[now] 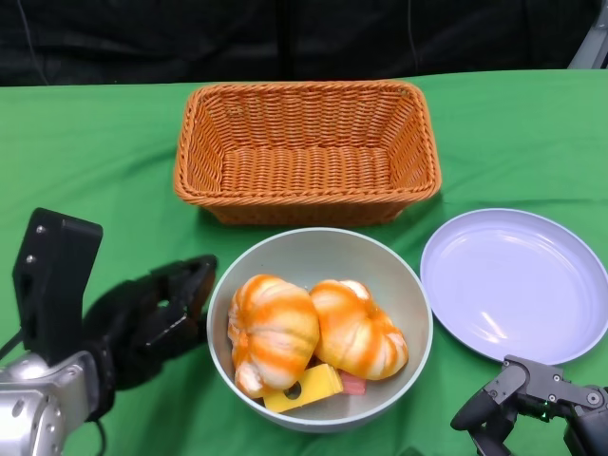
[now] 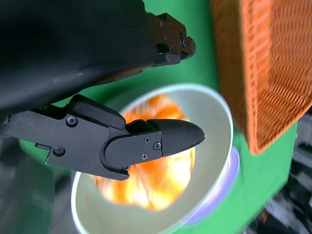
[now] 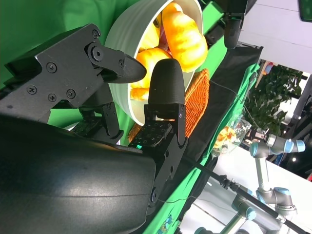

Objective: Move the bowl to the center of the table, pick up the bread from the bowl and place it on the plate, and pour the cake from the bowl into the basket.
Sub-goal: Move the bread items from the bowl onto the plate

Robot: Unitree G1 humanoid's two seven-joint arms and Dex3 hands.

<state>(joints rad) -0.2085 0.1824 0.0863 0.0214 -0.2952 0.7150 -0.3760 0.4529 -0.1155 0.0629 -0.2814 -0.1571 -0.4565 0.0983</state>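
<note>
bowl (image 1: pixel 410 313) holds two breads (image 1: pixel 274 328); left hand (image 1: pixel 157 318) open beside it.

green tablecloth (image 1: pixel 95 142), black backdrop (image 1: pixel 285 38), grey-blue robot arm (image 3: pixel 273 146)

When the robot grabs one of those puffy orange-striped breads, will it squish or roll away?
The orange-and-white striped bread looks plump and rounded, so it may roll if nudged. It sits snug against the other bread inside the pale grey bowl, which probably stops that. Whether it squishes isn't visible.
</note>
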